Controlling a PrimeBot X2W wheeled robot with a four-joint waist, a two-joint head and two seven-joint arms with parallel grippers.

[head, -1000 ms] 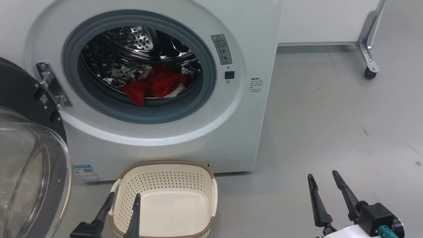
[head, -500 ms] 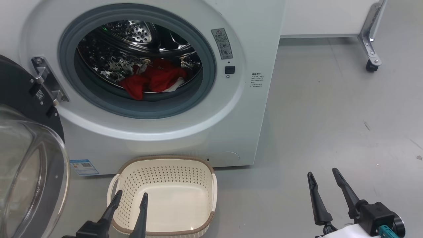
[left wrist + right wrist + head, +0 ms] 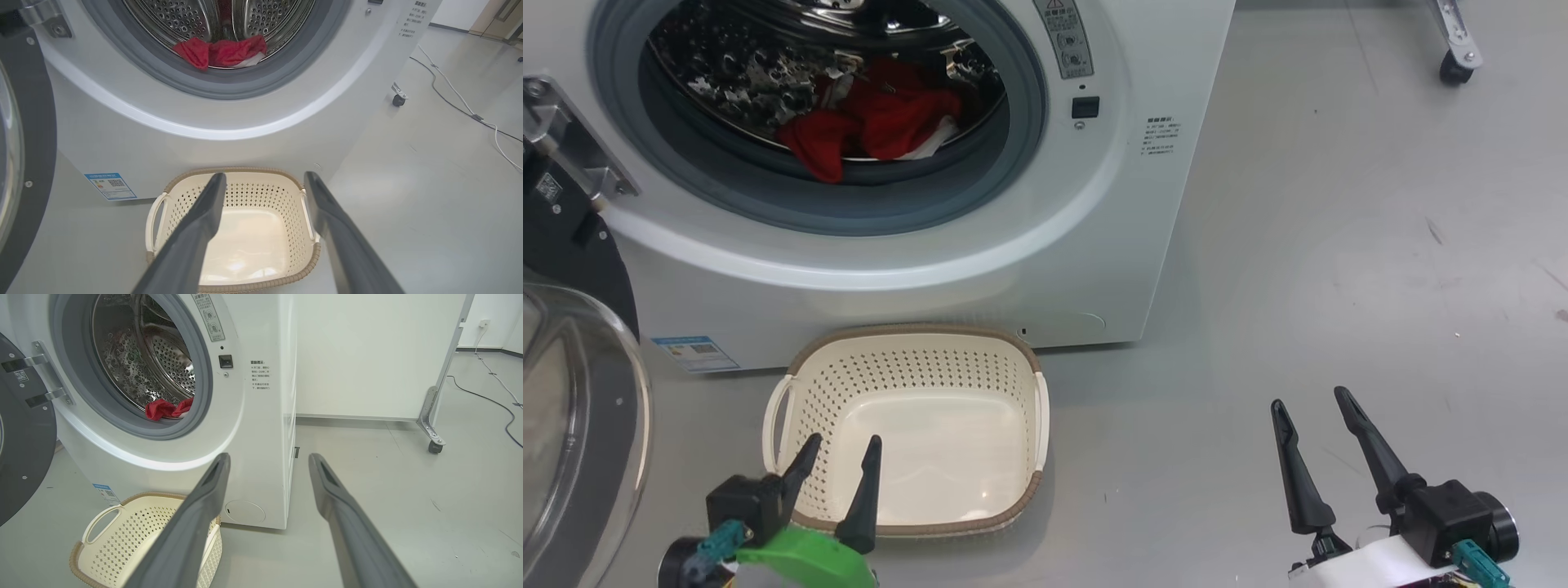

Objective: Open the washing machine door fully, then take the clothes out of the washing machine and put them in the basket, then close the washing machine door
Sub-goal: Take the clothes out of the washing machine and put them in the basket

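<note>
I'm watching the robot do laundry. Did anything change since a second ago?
Mostly the head camera tipped down, so the washing machine and basket slid up the picture; they did not move themselves. Nothing was grabbed or let go. The left gripper and right gripper are open and empty as before. The clothes still lie inside, the basket is still empty, and the door is still open.

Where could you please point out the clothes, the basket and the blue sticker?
clothes (image 3: 882, 122), head view, middle of the red heap.
basket (image 3: 915, 371), head view, its perforated far wall.
blue sticker (image 3: 110, 186), left wrist view, the sticker's middle.
</note>
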